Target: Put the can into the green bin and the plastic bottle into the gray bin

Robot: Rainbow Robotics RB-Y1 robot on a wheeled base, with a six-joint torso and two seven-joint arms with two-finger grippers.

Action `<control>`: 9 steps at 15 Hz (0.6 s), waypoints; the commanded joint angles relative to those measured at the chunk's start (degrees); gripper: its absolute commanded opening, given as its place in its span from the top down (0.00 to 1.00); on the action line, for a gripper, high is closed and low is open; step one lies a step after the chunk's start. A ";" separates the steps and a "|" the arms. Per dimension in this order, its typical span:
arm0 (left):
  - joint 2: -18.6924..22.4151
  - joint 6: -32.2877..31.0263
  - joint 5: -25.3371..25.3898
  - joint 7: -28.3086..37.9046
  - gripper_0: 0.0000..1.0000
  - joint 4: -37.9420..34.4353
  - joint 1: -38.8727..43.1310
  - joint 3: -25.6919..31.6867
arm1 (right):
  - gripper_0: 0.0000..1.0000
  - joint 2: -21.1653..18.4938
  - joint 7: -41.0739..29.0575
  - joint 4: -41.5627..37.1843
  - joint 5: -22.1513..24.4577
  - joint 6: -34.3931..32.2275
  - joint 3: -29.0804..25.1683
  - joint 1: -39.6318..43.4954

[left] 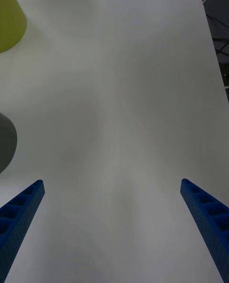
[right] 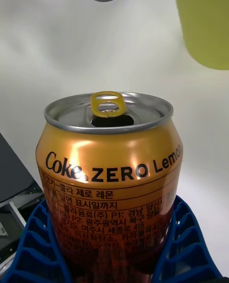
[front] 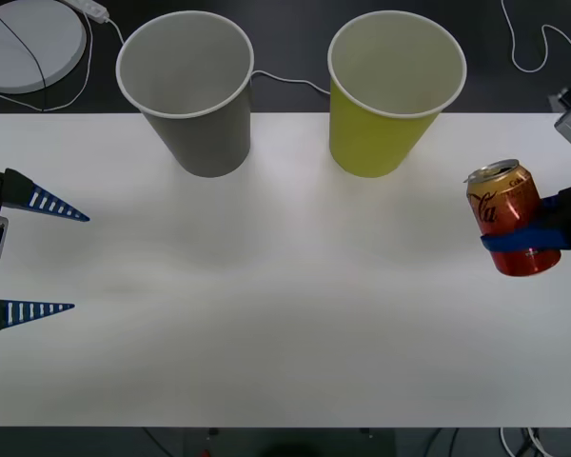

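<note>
The right claw (front: 525,249) had its blue ribbed fingers (right: 188,245) clamped around the lower body of the small orange-gold drink can (front: 510,217), holding it upright, pull-tab on top, over the right edge of the white table (front: 285,286). From the can, the large yellow-green cup-shaped bin (front: 390,90) stood off toward the robot's left and farther back, mouth up, so I judged the right arm the one to carry it over that rim. The large gray cup-shaped bin (front: 190,90) stood beyond it, just beside (further left still). The left claw (front: 38,257) waited at the table's left edge, fingers spread wide, holding nothing. I saw no plastic bottle.
</note>
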 commanded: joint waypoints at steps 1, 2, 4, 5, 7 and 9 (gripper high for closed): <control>0.00 0.00 0.00 0.00 0.00 0.00 0.00 0.00 | 1.00 -1.20 -0.61 3.09 0.86 -3.67 -0.06 -6.37; 0.00 0.00 0.00 0.00 0.00 0.00 0.00 0.00 | 1.00 -1.20 -0.61 4.85 1.83 -6.30 0.47 -10.15; 0.00 0.00 0.00 0.00 0.00 0.00 0.00 0.00 | 1.00 -1.11 -0.61 7.40 4.91 -10.61 3.98 -18.85; 0.00 0.00 0.00 0.00 0.00 0.00 0.00 0.00 | 1.00 -1.11 -0.61 9.33 5.52 -11.75 6.97 -23.51; 0.00 0.00 0.00 0.00 0.00 0.00 0.00 0.00 | 1.00 -1.11 -0.61 12.50 6.22 -12.19 12.69 -30.54; 0.00 0.00 0.00 0.00 0.00 0.00 0.00 0.00 | 1.00 -0.58 -0.61 15.92 7.54 -12.19 18.40 -37.57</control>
